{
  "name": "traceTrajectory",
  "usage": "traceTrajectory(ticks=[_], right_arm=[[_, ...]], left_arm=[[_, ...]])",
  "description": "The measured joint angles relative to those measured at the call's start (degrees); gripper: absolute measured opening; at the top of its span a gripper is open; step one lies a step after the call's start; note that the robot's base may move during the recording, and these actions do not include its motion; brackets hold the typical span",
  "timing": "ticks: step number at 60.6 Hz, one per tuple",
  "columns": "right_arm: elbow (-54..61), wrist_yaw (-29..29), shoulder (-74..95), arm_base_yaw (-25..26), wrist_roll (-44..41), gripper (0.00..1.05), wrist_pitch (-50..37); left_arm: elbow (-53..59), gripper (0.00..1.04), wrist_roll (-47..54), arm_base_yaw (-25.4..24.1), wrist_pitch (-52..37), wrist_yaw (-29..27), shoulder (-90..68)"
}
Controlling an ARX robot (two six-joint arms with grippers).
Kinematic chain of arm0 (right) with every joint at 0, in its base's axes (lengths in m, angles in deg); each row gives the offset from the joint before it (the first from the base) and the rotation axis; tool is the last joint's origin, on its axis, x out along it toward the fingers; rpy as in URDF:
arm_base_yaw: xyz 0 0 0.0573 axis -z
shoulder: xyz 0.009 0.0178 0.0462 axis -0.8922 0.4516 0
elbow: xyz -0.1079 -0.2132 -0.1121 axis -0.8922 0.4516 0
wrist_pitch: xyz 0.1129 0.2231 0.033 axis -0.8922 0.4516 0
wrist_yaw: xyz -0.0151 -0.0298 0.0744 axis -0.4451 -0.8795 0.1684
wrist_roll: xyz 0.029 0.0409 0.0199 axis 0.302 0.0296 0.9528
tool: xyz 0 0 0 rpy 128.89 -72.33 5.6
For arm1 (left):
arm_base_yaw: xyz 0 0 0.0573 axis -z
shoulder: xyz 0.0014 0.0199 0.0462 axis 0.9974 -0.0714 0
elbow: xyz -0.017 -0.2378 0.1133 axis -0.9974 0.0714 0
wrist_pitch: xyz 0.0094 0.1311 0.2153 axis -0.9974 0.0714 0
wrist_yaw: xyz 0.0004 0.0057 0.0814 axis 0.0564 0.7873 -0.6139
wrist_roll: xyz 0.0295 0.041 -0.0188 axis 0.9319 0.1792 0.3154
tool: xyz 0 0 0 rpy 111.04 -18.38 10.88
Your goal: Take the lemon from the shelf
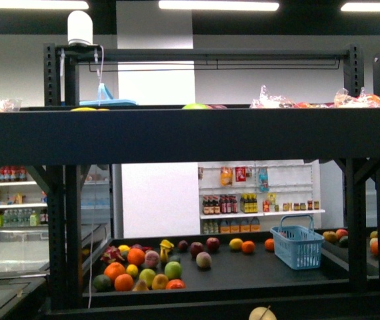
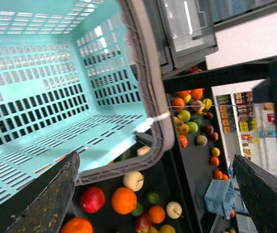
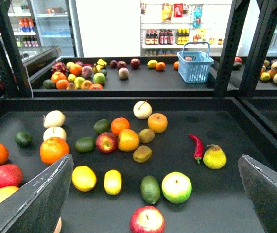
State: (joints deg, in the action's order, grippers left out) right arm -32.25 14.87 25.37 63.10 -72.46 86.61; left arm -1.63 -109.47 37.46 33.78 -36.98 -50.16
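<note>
The shelf (image 1: 190,137) is a black rack with perforated uprights and wide dark trays. In the right wrist view its near tray (image 3: 226,208) holds many fruits. An oblong yellow lemon (image 3: 112,182) lies on it beside a rounder yellow fruit (image 3: 84,178). My right gripper (image 3: 154,160) is open and empty above the tray, with the lemon just inside its left finger (image 3: 31,199). My left gripper (image 2: 155,156) is open and empty, above fruit on a tray and beside a large teal basket (image 2: 41,87). Neither gripper shows in the front view.
Near the lemon lie an avocado (image 3: 150,189), a green apple (image 3: 176,187), a red apple (image 3: 147,221), a red chili (image 3: 196,147) and a pear (image 3: 215,158). A small blue basket (image 3: 195,66) stands on the far tray. Black uprights (image 3: 228,48) flank the tray.
</note>
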Motion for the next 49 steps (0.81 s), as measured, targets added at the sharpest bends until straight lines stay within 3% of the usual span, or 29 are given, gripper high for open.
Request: traceTrajectory(ticks=[16,37,49], right_arm=[[0.0,0.0,0.0,0.0,0.0,1.02,0.0],[0.0,0.0,0.0,0.0,0.0,1.02,0.0],[0.0,0.0,0.0,0.0,0.0,1.02,0.0]], left_arm=[[-5.2,0.97,0.3,-1.1,-1.9,-3.5,-13.4],[-11.3,0.97,-6.7,5.6,-14.6,-4.7,-23.9],[-15.0,0.97,-8.9,7.4,-15.7,-7.4,-28.9]])
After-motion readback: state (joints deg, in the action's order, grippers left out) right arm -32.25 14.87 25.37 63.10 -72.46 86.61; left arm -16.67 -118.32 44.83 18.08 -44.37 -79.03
